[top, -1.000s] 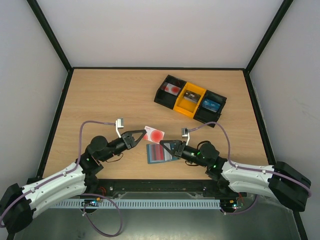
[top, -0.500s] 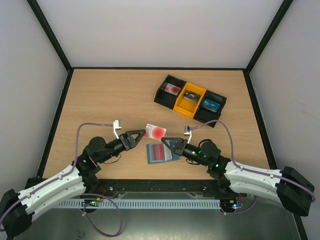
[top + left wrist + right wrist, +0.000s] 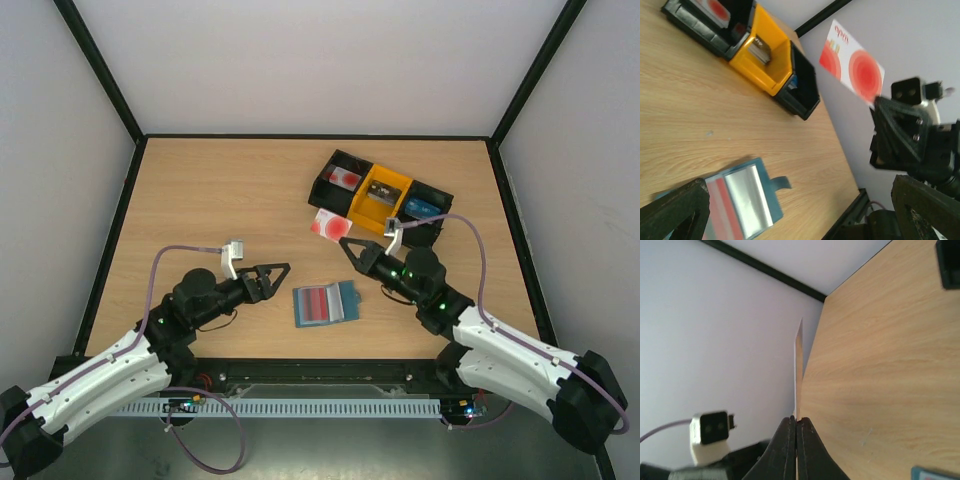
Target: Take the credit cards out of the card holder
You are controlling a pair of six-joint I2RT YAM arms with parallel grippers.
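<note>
The dusty-blue card holder [image 3: 324, 303] lies open on the table with red and grey card edges showing in its pockets [image 3: 735, 200]. My right gripper [image 3: 348, 242] is shut on a corner of a white credit card with red circles [image 3: 330, 224], held in the air just left of the tray. That card stands edge-on [image 3: 798, 370] above the shut gripper [image 3: 796, 420] in the right wrist view, and the left wrist view shows its face [image 3: 852, 65]. My left gripper [image 3: 278, 277] hangs open and empty to the left of the card holder, its fingers [image 3: 670, 215] wide apart.
A black-and-yellow three-bin tray [image 3: 395, 215] sits at the back right. Its bins hold a white-and-red card [image 3: 347, 178], a dark one [image 3: 381, 192] and a blue one [image 3: 422, 207]. Black frame rails border the table.
My left gripper opened, let go of the white card and drew back to the left. The right gripper carried the card up and to the right, towards the tray.
</note>
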